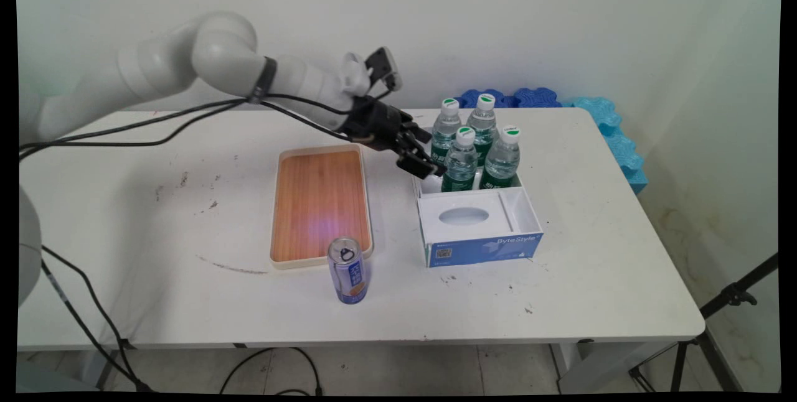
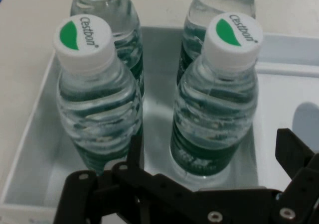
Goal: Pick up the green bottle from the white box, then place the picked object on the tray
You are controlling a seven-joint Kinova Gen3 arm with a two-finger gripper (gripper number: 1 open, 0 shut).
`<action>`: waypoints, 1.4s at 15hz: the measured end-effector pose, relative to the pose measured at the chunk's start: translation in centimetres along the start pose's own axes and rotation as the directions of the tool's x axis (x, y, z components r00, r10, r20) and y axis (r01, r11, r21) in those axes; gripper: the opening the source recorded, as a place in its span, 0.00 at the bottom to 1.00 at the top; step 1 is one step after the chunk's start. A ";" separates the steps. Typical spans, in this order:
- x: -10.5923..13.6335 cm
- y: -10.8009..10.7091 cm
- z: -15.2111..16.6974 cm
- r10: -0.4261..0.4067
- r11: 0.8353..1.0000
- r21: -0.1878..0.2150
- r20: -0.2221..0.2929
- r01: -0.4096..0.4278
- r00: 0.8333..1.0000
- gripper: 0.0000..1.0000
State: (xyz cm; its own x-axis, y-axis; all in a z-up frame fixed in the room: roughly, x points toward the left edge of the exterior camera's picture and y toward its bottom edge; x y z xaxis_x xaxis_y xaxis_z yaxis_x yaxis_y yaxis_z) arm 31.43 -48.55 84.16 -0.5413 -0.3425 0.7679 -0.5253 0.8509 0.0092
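Right now the tool (image 1: 428, 164) hangs low over the left rear corner of a white box (image 1: 478, 228), its two black fingers (image 2: 291, 152) spread apart with nothing between them. In the hand view the fingers stand to either side of the nearest water bottle (image 2: 215, 102), close to it, though contact cannot be made out. That bottle is one of four bottles (image 1: 476, 144) with white caps and green labels, standing upright in a tight two-by-two group in the box's rear compartment. The front part of the box has an oval opening on top and a blue printed front face. Left of the box, well apart from the tool, a wooden tray (image 1: 320, 203) with a pale rim lies flat on the tabletop (image 1: 591, 252). Just in front of the tray's near right corner stands an upright blue drink can (image 1: 348, 270).
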 end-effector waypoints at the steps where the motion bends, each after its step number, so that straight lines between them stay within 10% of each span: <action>1: 0.0 -0.1 0.8 -0.001 1.000 -0.002 -0.002 0.001 1.000 1.00; 11: 0.3 -0.7 5.9 -0.012 1.000 -0.019 -0.018 0.011 1.000 1.00; 12: 0.4 -0.8 6.2 -0.010 1.000 -0.018 -0.019 0.009 1.000 0.00; 21: 1.2 -1.2 6.0 0.019 1.000 -0.019 -0.045 -0.020 0.999 0.00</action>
State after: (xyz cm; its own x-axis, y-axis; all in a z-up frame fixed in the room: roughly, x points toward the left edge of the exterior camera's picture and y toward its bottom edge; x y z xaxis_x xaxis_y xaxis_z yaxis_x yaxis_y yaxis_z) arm 27.47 -52.40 81.20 -0.5211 -0.3082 0.7959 -0.5021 0.8648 0.0061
